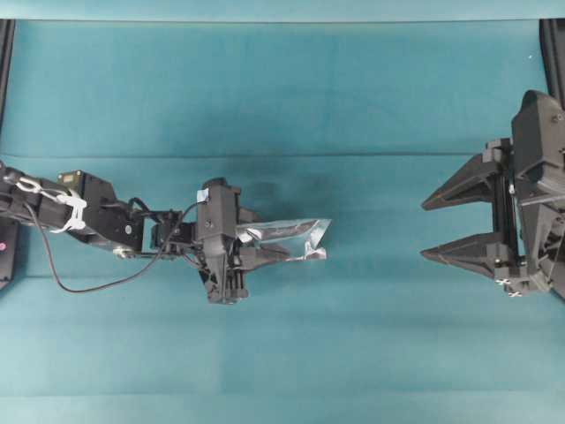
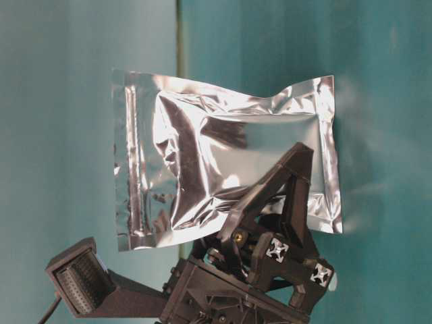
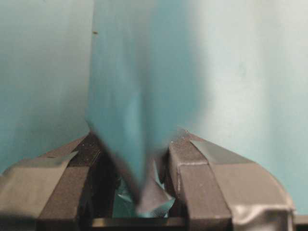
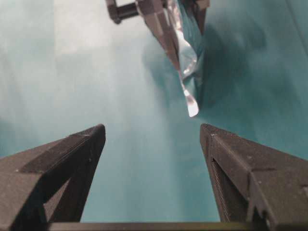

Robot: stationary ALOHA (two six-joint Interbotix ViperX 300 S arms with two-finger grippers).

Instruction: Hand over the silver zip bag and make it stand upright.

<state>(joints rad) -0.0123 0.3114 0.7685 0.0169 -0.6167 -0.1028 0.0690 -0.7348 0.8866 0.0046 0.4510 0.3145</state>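
1. Overhead: left gripper (image 1: 269,252) clamped on the silver zip bag (image 1: 296,238), held out over the teal table (image 1: 282,97) toward the right gripper (image 1: 428,230); that one spread wide with nothing in it, well apart from the bag.
2. Table level: bag (image 2: 223,162) held upright and broadside, crinkled, pinched near its lower edge by black fingers (image 2: 290,179).
3. Left wrist: bag (image 3: 139,120) seen edge-on, squeezed between two padded fingers (image 3: 202,183).
4. Right wrist: two black fingers (image 4: 72,159) standing far apart; bag (image 4: 185,57) ahead, beyond the tips, gripped by the other arm.
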